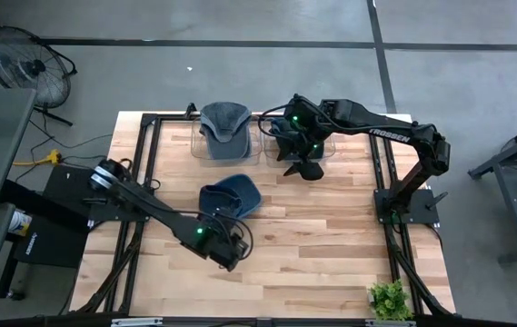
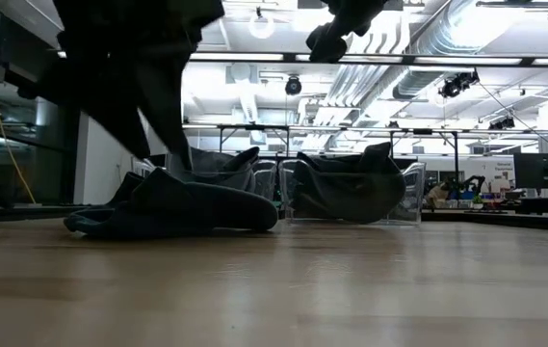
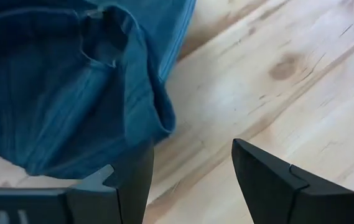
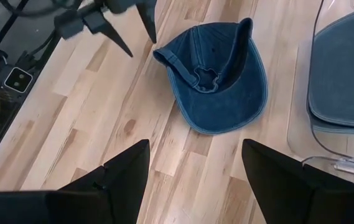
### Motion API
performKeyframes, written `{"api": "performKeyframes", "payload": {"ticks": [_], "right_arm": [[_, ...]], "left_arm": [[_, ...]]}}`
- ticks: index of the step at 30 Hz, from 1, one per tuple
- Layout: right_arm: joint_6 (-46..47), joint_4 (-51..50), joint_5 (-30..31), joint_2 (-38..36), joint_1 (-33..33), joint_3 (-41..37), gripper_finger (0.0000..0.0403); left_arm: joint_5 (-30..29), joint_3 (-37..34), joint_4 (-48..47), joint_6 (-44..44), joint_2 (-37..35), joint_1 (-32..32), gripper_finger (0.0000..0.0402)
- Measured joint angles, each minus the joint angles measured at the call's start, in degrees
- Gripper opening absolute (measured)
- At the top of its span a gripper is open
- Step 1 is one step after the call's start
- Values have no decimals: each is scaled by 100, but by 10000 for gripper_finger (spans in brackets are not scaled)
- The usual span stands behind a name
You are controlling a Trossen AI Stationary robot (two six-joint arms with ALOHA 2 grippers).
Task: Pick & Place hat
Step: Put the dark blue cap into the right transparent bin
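Observation:
A blue denim cap (image 1: pixel 231 194) lies upside down on the wooden table, its hollow facing up (image 4: pixel 217 74); the low view shows it flat on the boards (image 2: pixel 172 210). My left gripper (image 3: pixel 192 146) is open and low at the cap's near-left side (image 1: pixel 214 218). Bare wood shows between its fingers, and the cap's edge (image 3: pixel 161 118) lies beside one finger. My right gripper (image 4: pixel 195 146) is open and hangs high over the table by the far bins (image 1: pixel 302 170), touching nothing. My left gripper has one finger (image 3: pixel 133 180) right at the cap's folded edge (image 3: pixel 158 127), coming in low from the table's near-left side. I cannot tell whether it touches the cloth. Nothing lies between the two fingers.
Two clear bins stand at the table's far edge. The left one (image 1: pixel 224 145) holds a grey cap (image 1: pixel 224 123); the right one (image 2: pixel 351 193) holds a dark cap under my right arm. A small plant (image 1: pixel 388 298) sits at the near-right corner. Bare wood lies right of the blue cap.

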Motion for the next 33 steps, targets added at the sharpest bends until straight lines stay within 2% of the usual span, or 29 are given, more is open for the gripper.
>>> {"api": "performKeyframes", "payload": {"ticks": [8,20,22,33], "right_arm": [[-37,-26,4,0,0,0,249],[-135,-20,9,0,0,0,249],[-139,-20,9,0,0,0,249],[-135,-18,35,0,0,0,249]], "left_arm": [[120,-1,-142,-187,283,-85,214],[-29,-63,-402,-415,628,-107,214],[-83,-25,-156,-424,675,-31,214],[-200,-49,-271,-281,700,299,204]]}}
